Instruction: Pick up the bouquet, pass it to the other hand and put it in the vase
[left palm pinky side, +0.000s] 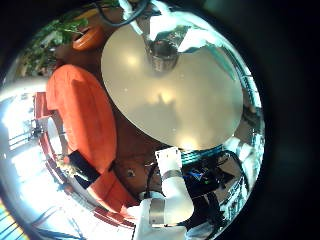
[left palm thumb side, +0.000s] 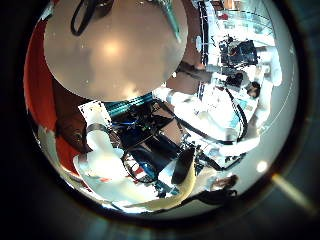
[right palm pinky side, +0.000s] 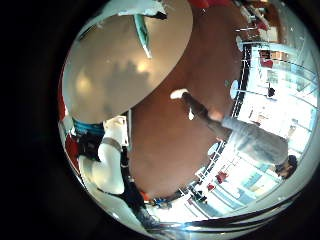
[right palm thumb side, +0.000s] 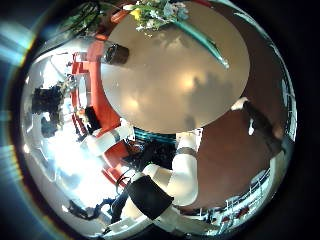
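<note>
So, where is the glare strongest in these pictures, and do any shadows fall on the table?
Right thumb side palm view: window glare washes out the room beside the table, and soft shadows lie on the tabletop; the bouquet is evenly lit. Left thumb side palm view: one bright spot reflects off the table. Left little finger side palm view: reflected spots near the vase.

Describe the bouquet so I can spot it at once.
Find the big round table. At its rim lies the bouquet, with blooms bunched at one end and long stems trailing in across the tabletop. Unlike the small upright vessel nearby, it lies flat and is leafy.
</note>
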